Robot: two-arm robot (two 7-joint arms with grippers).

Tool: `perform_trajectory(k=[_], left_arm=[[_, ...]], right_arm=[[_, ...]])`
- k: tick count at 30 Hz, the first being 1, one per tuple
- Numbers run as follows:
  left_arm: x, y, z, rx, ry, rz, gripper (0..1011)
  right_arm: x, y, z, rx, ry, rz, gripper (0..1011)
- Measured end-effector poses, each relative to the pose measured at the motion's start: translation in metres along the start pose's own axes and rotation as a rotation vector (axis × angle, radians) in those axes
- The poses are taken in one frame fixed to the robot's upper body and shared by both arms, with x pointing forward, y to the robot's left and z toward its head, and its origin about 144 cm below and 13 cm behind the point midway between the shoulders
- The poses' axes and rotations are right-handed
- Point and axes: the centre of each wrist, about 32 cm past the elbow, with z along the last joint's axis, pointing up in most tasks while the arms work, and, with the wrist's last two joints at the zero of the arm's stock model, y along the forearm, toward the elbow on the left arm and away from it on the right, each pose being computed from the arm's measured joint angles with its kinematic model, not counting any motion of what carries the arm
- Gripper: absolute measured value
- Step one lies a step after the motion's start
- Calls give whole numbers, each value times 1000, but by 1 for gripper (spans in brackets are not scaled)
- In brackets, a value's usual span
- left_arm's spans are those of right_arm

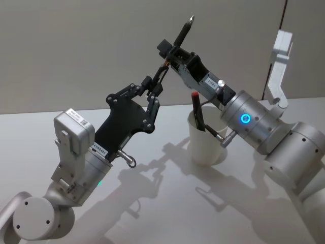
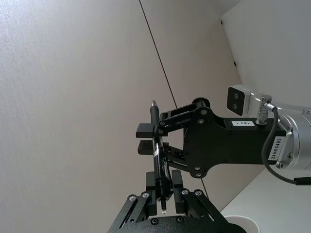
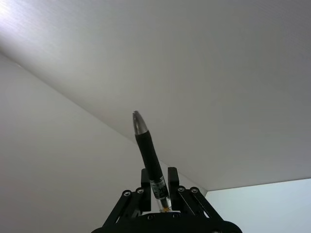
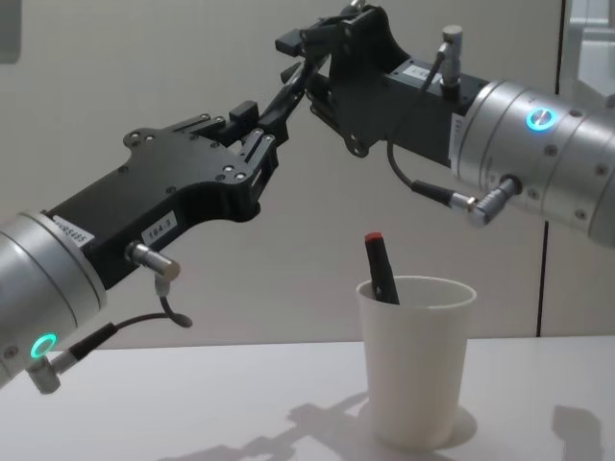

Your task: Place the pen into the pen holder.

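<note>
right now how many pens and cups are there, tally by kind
pens: 2, a black pen held up between the left gripper and right gripper, and a red-capped pen standing in the cup
white paper cups: 1
total: 3

— What is behind the bench (image 1: 167,203)?
— A plain beige wall (image 1: 76,46) rises directly behind the bench. A thin dark vertical seam (image 4: 544,279) divides the wall into panels.
— And the bench?
— White and smooth. Soft grey shadows (image 1: 152,175) lie on the bench, so the light comes from above.
</note>
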Motion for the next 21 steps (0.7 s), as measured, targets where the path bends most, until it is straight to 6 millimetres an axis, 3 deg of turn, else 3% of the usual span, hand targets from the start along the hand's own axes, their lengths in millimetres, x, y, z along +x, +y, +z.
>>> perform_trajectory(k=[3, 21], left_arm=[[0, 0, 0, -1, 0, 0, 185], [0, 0, 0, -1, 0, 0, 185]], right_arm=[[0, 0, 0, 0, -1, -1, 160], [0, 0, 0, -1, -2, 0, 157]])
